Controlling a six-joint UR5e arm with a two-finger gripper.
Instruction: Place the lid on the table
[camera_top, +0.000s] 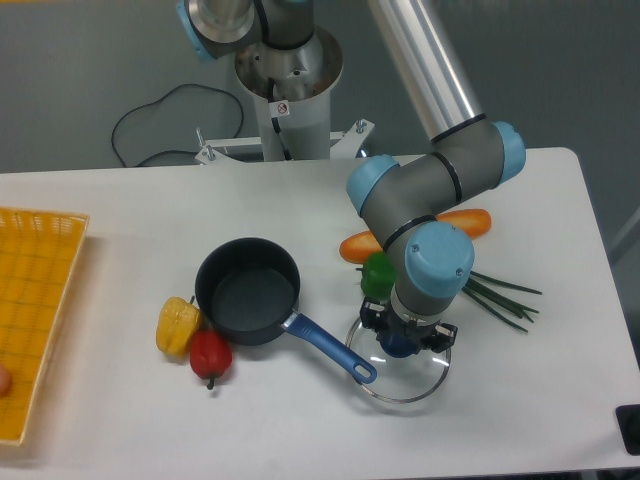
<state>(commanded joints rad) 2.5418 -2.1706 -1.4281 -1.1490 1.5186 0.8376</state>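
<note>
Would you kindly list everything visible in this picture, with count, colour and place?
lid: one, clear glass with blue knob, front right, by the saucepan handle's tip
table: one, white, under everything
saucepan: one, dark blue, centre
yellow pepper: one, left of saucepan
red pepper: one, front-left of saucepan
green pepper: one, partly behind arm
orange vegetables: two, behind arm
green stalks: bunch, right
mesh tray: one, yellow, far left
cable: one, black, rear
end effector: one, on the lid's knob
</note>
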